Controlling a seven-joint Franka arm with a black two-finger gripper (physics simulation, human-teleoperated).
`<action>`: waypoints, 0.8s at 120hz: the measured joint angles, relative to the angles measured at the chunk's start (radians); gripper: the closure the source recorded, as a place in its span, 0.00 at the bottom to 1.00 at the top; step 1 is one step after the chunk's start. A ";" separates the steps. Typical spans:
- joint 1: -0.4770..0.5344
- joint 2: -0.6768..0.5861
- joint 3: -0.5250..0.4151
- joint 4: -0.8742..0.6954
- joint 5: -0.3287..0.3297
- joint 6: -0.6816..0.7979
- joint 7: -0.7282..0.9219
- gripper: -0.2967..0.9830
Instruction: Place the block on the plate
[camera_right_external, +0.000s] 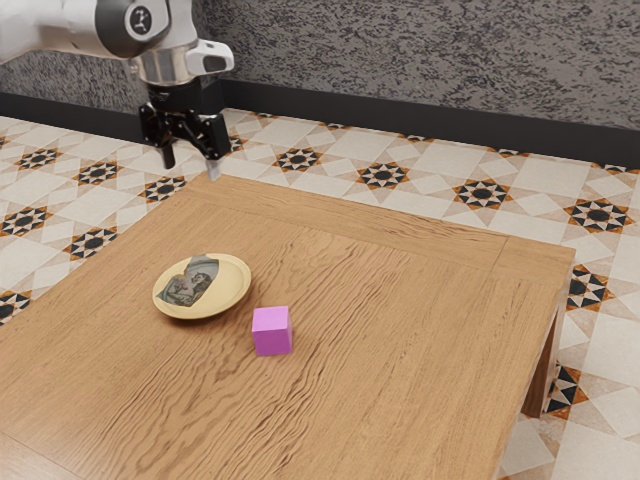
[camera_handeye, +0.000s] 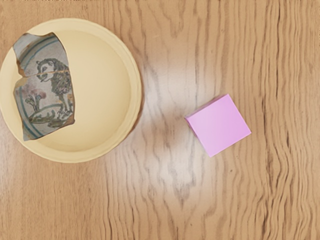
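End effector (camera_right_external: 190, 164), fingers spread wide apart, empty; pink block (camera_right_external: 272, 332) and yellow plate (camera_right_external: 231, 279) lie below it, apart, on the counter (camera_right_external: 400, 340).

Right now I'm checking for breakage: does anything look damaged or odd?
Yes: one side of the pale yellow plate bears a jagged patch with an animal drawing, like a broken pottery shard; I can't tell whether it's printed or loose. Otherwise nothing stands out.
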 joint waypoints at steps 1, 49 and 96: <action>0.000 0.000 0.000 0.000 0.000 0.001 0.000 0.23; -0.004 0.038 -0.006 -0.030 -0.023 0.029 -0.053 0.23; -0.008 0.131 -0.060 -0.093 -0.118 0.112 -0.295 0.23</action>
